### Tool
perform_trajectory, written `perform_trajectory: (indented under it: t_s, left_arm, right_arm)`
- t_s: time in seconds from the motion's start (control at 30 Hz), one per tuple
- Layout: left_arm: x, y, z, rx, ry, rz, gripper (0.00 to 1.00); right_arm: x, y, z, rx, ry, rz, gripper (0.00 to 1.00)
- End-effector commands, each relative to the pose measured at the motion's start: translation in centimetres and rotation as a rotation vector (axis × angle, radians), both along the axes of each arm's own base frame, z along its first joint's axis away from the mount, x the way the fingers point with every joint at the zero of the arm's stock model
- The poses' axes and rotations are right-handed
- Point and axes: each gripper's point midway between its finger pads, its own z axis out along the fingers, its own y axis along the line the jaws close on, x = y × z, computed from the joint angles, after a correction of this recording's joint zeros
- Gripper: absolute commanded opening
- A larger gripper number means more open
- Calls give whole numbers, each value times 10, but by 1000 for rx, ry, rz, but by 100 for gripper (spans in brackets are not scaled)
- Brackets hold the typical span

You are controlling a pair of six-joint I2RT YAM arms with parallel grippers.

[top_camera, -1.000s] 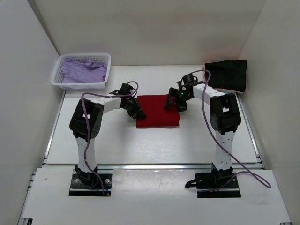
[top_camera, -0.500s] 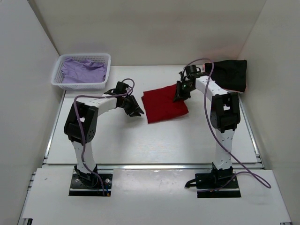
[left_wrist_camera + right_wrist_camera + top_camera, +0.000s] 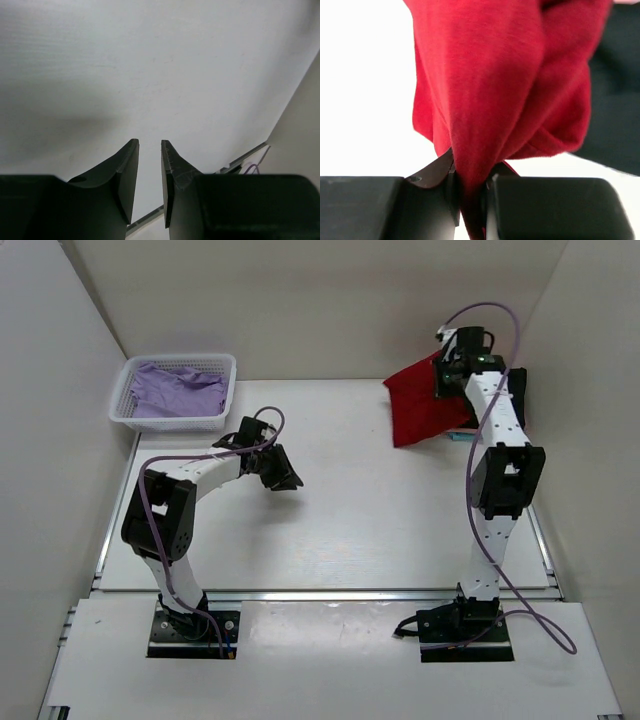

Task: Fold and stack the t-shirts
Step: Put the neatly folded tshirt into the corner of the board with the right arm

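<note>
Basket: white plastic lattice basket [image 3: 176, 392], far left, lavender cloth t-shirt [image 3: 178, 390] inside, unfolded, waiting.
Left fingers [image 3: 149, 152]: nearly closed, empty, over bare bench [image 3: 350, 520].
Right fingers [image 3: 470, 192]: clamped on folded deep red cloth t-shirt [image 3: 425, 405], aloft, long axis hanging down-left.
Stack: black cloth t-shirt [image 3: 615, 100] beneath; red drop pending.

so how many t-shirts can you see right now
3. A red one hangs from the right gripper at the far right; a black one lies mostly hidden beneath it; a lavender one sits in the basket. More may be hidden.
</note>
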Motion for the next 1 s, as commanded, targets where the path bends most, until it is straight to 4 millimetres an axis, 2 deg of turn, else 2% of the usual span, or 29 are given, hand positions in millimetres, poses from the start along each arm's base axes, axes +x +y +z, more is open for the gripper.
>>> perform_trajectory:
  t_s: [0.0,0.03,0.13,0.2,0.27,0.47,0.67,0.7,0.77,0.83,0.87,0.9,0.97]
  left_arm:
    - [-15,6,6,16,-23,-43,35]
    - [-17,6,6,16,-26,-53,36]
    - [-25,14,-3,41,-10,-60,35]
    - [-28,13,-3,46,-6,-69,35]
    - [-31,12,-4,55,-7,-83,36]
    - [-29,11,2,54,-22,-91,35]
    - [-40,12,0,72,-25,-116,37]
    - [-40,12,0,75,-28,-115,37]
    - [-42,14,-2,84,-30,-119,40]
    - [-43,13,1,79,-36,-123,45]
    - [-43,13,0,77,-37,-123,52]
    - [-43,15,1,80,-36,-114,63]
    - [-47,15,1,83,-38,-125,74]
  right_arm:
    - [25,-43,50,-76,-166,-21,0]
    - [31,-58,56,-78,-192,-42,0]
    - [39,-82,55,-58,-206,-66,0]
    - [44,-107,45,-67,-199,-107,0]
    - [48,-120,43,-85,-206,-134,0]
    - [50,-181,27,-221,-193,-282,1]
    - [54,-230,51,-316,-297,-431,0]
    - [55,-230,53,-345,-299,-434,0]
    - [58,-243,61,-403,-330,-473,0]
    - [62,-250,59,-408,-346,-493,0]
    - [60,-254,61,-424,-348,-513,0]
    - [59,-256,59,-451,-344,-541,11]
    - [55,-260,62,-493,-341,-579,69]
